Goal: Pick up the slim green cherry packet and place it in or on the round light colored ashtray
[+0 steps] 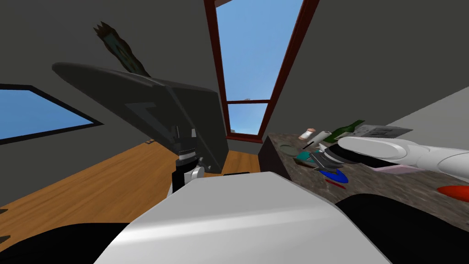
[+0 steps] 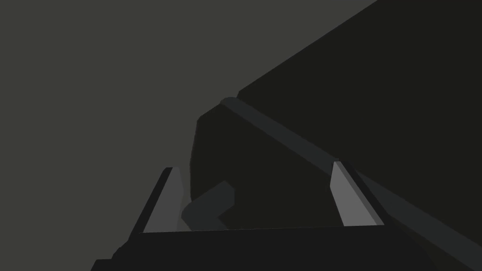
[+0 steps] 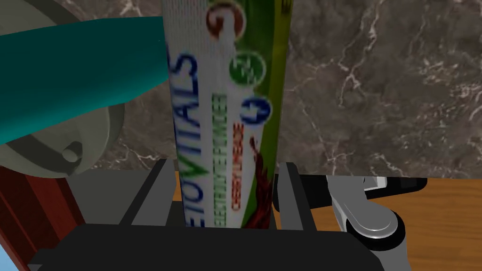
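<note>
Dark veined marble table [image 1: 366, 192], at the robot's right, bearing a cluster of small things near its far corner. A large dark grey slab [image 1: 151, 105] stands tilted over the wooden floor [image 1: 91, 183], ahead and to the left.

The right arm [image 1: 412, 153], white, reaches across the table toward the cluster.

The slim packet [image 3: 226, 94], white on one side and green on the other with blue and green lettering, is held lengthwise above the marble. The right gripper [image 3: 225, 164] pinches it, one finger pressed to each long side.

A teal object [image 3: 80, 70] lies to one side of the packet, its end meeting the packet's white edge; whether the two touch cannot be told.

The round light grey ashtray [image 3: 89, 141], with a small knob on its face, sits partly under the teal object, near the packet but apart from it. The packet is neither in nor on it.

The left gripper [image 2: 254, 167] has its fingers spread wide with nothing between them, facing the dark slab.

Lesser items on the table: green bottle [image 1: 348, 129], blue object [image 1: 336, 175], red object [image 1: 453, 192].

Part of the left arm, grey, is above the floor beyond the table's edge.
</note>
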Robot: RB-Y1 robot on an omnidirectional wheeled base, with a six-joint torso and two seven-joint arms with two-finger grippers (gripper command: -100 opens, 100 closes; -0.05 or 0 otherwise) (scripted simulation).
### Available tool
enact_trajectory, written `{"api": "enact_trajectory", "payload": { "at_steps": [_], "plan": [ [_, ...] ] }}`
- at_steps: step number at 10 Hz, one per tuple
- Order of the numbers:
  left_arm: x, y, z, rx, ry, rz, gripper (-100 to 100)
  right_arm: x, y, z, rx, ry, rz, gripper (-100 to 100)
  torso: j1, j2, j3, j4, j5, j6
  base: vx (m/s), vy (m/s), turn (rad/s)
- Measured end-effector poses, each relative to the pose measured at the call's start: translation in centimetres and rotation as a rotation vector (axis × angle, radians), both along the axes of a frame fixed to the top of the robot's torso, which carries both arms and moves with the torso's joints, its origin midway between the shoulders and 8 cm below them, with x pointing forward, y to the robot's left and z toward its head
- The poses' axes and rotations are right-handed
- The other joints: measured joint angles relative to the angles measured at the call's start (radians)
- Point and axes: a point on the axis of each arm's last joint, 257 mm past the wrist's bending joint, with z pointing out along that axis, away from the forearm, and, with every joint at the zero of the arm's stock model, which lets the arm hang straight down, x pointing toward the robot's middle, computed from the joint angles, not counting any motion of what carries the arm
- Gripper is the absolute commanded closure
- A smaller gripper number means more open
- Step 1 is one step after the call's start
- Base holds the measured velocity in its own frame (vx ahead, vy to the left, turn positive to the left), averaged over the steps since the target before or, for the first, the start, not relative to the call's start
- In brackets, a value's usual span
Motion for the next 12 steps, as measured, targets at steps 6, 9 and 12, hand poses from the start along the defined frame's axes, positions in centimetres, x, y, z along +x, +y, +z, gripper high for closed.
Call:
{"api": "enact_trajectory", "payload": {
  "at_steps": [6, 9, 12],
  "plan": [
    [0.0, 0.0, 0.0, 0.0, 0.0, 0.0, 0, -0.53, 0.94, -0.01, 0.045, 0.015, -0.005, 100, -0.019, -0.017, -0.011, -0.004, -0.014, -0.012, 0.16, -0.122, 0.08],
    [0.0, 0.0, 0.0, 0.0, 0.0, 0.0, 0, -0.74, 1.08, -0.13, 0.053, 0.017, -0.007, -100, -0.014, -0.009, -0.007, -0.003, -0.013, -0.011, 0.028, -0.027, 0.011],
    [0.0, 0.0, 0.0, 0.0, 0.0, 0.0, 0, -0.74, 1.08, -0.13, 0.053, 0.017, -0.006, -100, -0.012, -0.006, -0.005, -0.002, -0.012, -0.011, 0.0, 0.0, 0.0]
  ]
}}
